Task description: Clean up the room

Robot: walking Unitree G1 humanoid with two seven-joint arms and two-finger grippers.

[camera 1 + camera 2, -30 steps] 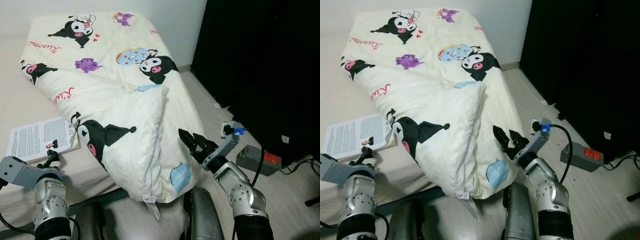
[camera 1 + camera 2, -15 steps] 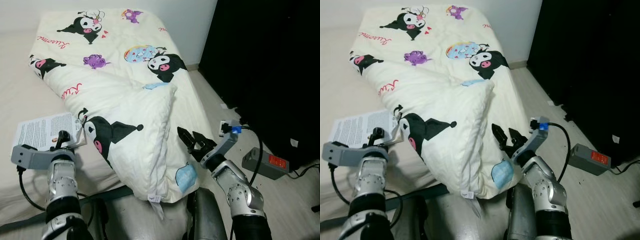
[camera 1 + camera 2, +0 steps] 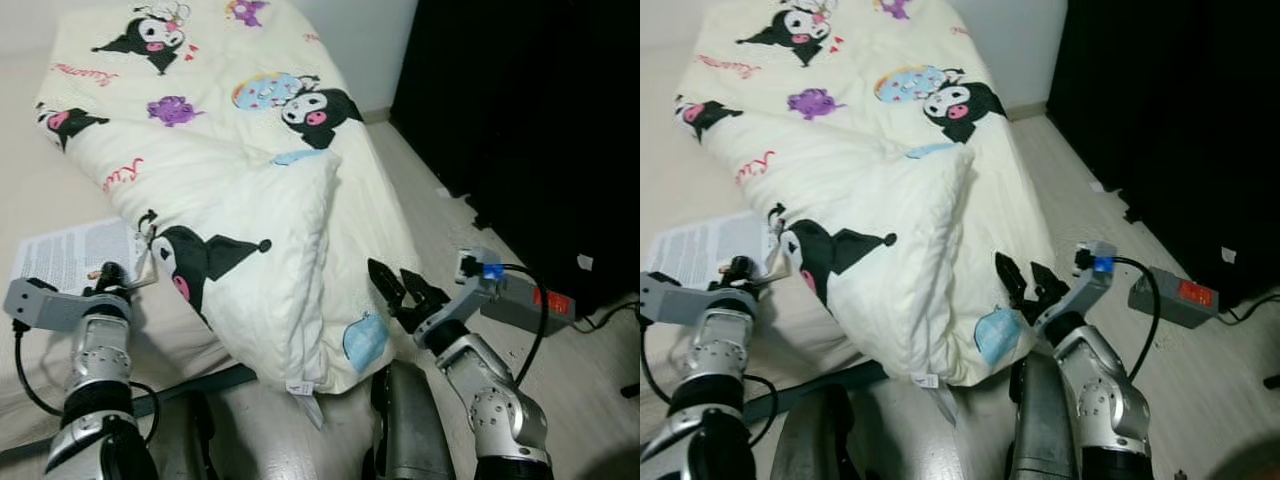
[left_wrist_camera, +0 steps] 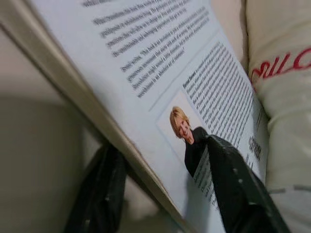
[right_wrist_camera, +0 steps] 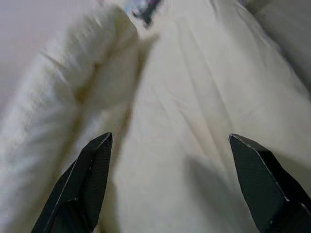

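A cream quilt point(image 3: 230, 170) printed with black cartoon characters is seen heaped and folded over on a bed point(image 3: 30, 200), its thick folded edge hanging toward the floor point(image 3: 440, 230). The right gripper point(image 3: 405, 297) is held just beside the lower side of the quilt, near a light blue print; its jaws are spread wide and nothing is held between them, as is confirmed in the right wrist view, where the two black fingers point(image 5: 82, 184) stand far apart with only the quilt's cream cloth beyond them. The left gripper point(image 3: 108, 274) is placed at the near corner of a book point(image 3: 70, 255) that lies closed on the bed, just beside the quilt's edge. In the left wrist view the jaws are set one on each side of the book point(image 4: 160, 92), one finger above the printed cover, close to a small portrait photograph, and the other below the edge; whether the book is actually pinched cannot be told. To the right of the right gripper, a grey power strip point(image 3: 525, 305) with a red label is seen on the floor, with a black cable point(image 3: 600, 322) running from it, in front of a large black cabinet point(image 3: 530, 130). A white wall point(image 3: 360, 40) is seen behind the bed.
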